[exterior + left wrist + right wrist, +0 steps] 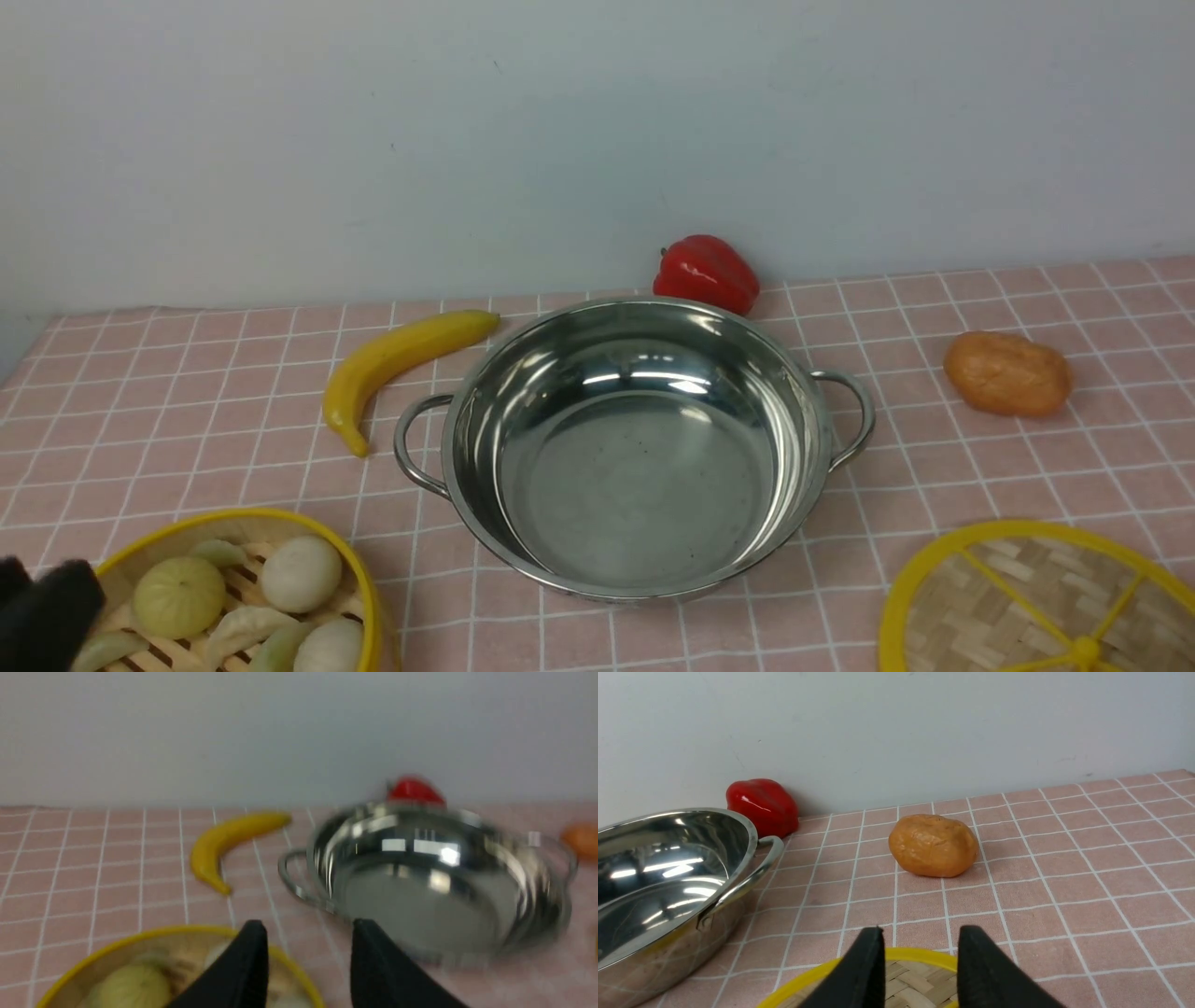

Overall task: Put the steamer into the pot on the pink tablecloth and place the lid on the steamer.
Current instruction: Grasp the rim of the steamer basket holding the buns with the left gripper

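Currently both pincers apart, steamer and lid outside the pot

Pot [644,485] sits mid-table on the pink tablecloth [187,392], upright, nothing in it, looped handles out to either side. Steamer [238,514] is on the cloth at the near left corner, apart from the pot, with pale buns [299,572] and dumplings on its slatted floor. Lid [1018,597] lies flat on the cloth at the near right corner, knob up, apart from the pot too.

Left gripper [308,924]: jaws apart, one finger over the steamer's inside, the other outside it, yellow rim showing in the gap. The left wrist view is blurred, so contact with the rim can't be told; probably not touching. From the front only a black bit shows at the steamer's left edge.

Right gripper [922,928]: jaws apart, set over the lid's far rim, clamped on nothing; out of the front view.

Other stuff: banana [392,359] just left of the pot, red pepper [707,271] behind it by the wall [560,140], orange lumpy vegetable [1008,373] to the right, well apart from the lid.
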